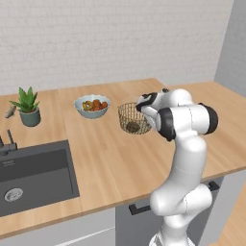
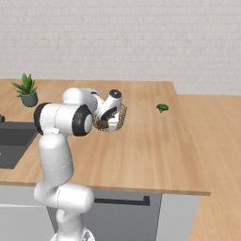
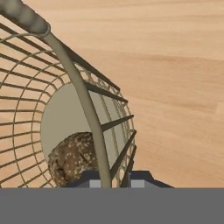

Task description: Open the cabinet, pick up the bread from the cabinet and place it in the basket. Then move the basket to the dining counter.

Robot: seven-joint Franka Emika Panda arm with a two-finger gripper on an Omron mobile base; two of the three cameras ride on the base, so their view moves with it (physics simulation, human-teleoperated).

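Gripper (image 3: 113, 181) astride rim wire of basket (image 1: 130, 115), bread (image 1: 133, 127) inside, set on desk (image 1: 115, 158) at sink's three o'clock; whether still gripped or already released can't be told.

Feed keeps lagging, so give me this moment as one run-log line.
Brass-coloured wire basket: on light wood dining counter | dark brown bread roll: inside | gripper: straddling basket rim

brown bread (image 3: 72, 157) lies inside wire basket (image 1: 128, 113) on wood dining counter (image 1: 110, 158).

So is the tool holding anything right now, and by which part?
The tool straddles the wire basket's side wall; whether it grips cannot be told.
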